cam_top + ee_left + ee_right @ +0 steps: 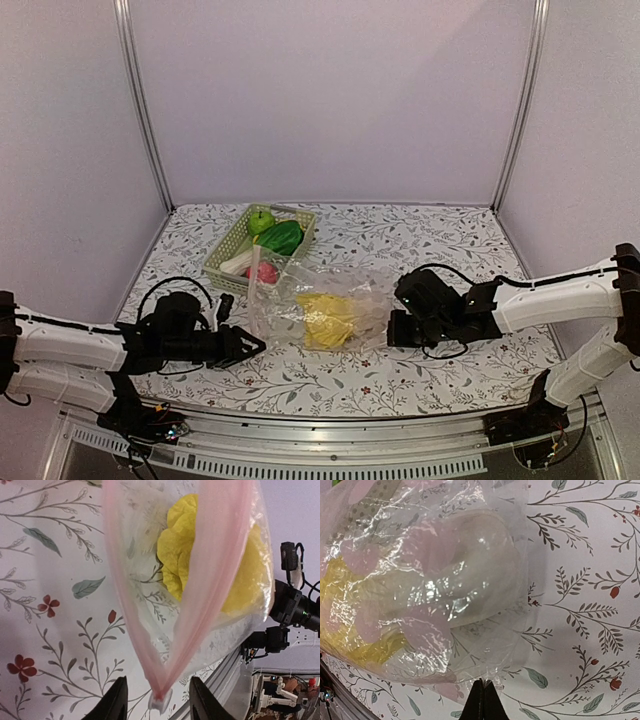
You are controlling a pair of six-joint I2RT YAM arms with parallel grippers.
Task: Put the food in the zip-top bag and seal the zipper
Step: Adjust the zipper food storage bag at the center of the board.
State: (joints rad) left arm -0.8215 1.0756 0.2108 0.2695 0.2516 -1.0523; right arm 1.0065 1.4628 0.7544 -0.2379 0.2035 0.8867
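While the zip-top bag point(320, 305) is lying across the centre of the overhead view, long axis left to right, with the cabbage point(328, 320) inside, its zipper point(207, 580) is being shown in the left wrist view as a pink V narrowing from the top edge down to the slider tab point(161, 703) at bottom centre. That tab is being straddled, untouched, by the partly spread jaws of the left gripper point(158, 690), the nearer arm. The bag's right edge is apparently being pinched by the closed right gripper point(482, 687).
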